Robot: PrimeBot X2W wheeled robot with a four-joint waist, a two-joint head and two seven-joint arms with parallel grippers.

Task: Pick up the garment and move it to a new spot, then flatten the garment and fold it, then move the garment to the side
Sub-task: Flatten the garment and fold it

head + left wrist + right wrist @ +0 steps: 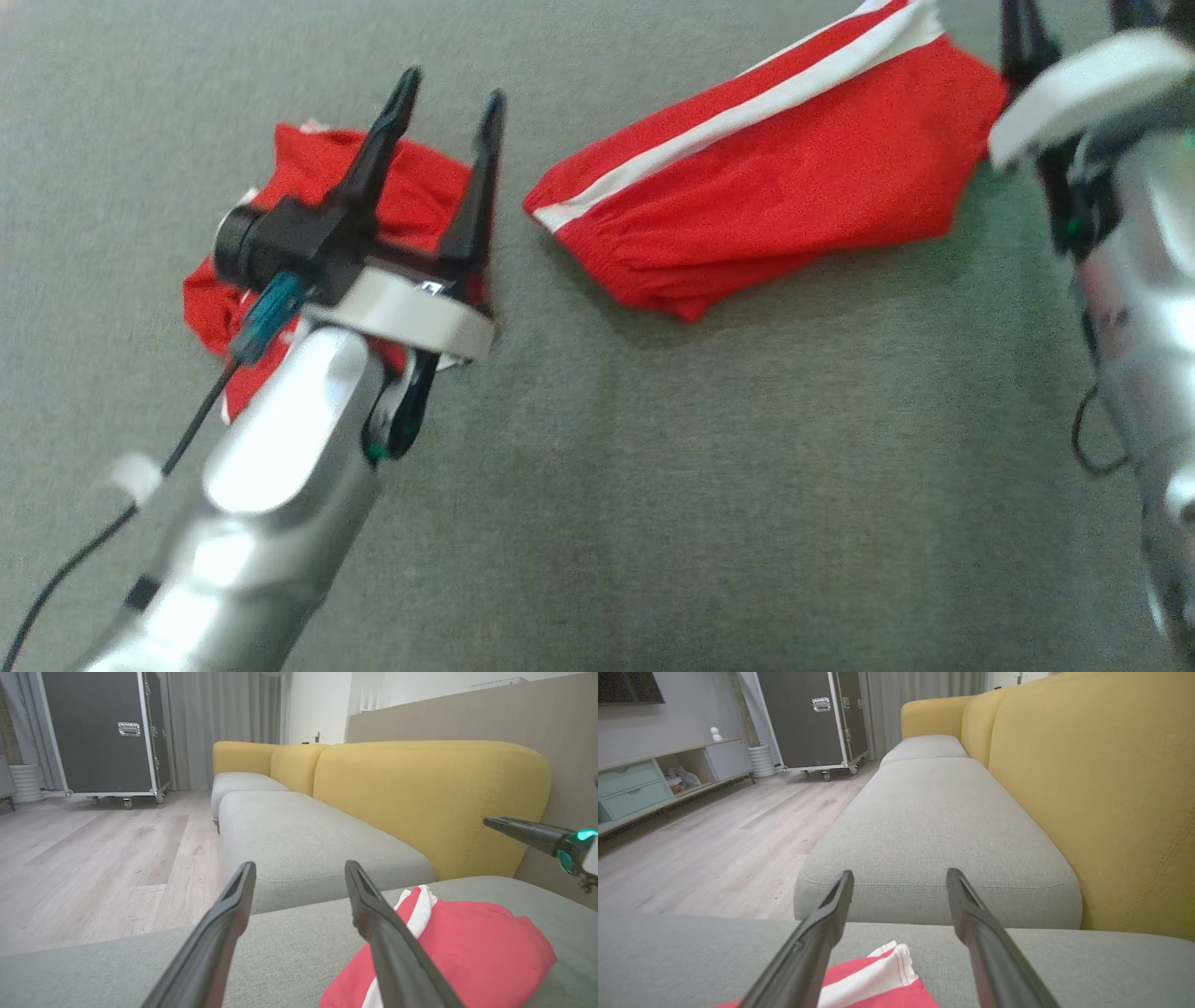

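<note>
A red garment (794, 177) with a white side stripe lies folded on the grey seat cushion (653, 485), upper middle of the head view. My right gripper (1074, 28) hangs open over its right end; in the right wrist view the open fingers (900, 873) frame a red and white corner (873, 980) below. My left gripper (451, 93) is open and holds nothing, hovering over a second crumpled red piece (308, 177) that its wrist partly hides. The left wrist view has the open fingers (300, 865) with the striped garment (476, 952) to their right.
Yellow backrests (430, 798) run along the far side of the grey cushions. A gap separates this cushion from another one (934, 826). Wooden floor (103, 858), a black wheeled case (103, 732) and a low shelf unit (649, 784) lie beyond. A finger of the right gripper (528, 835) enters the left wrist view.
</note>
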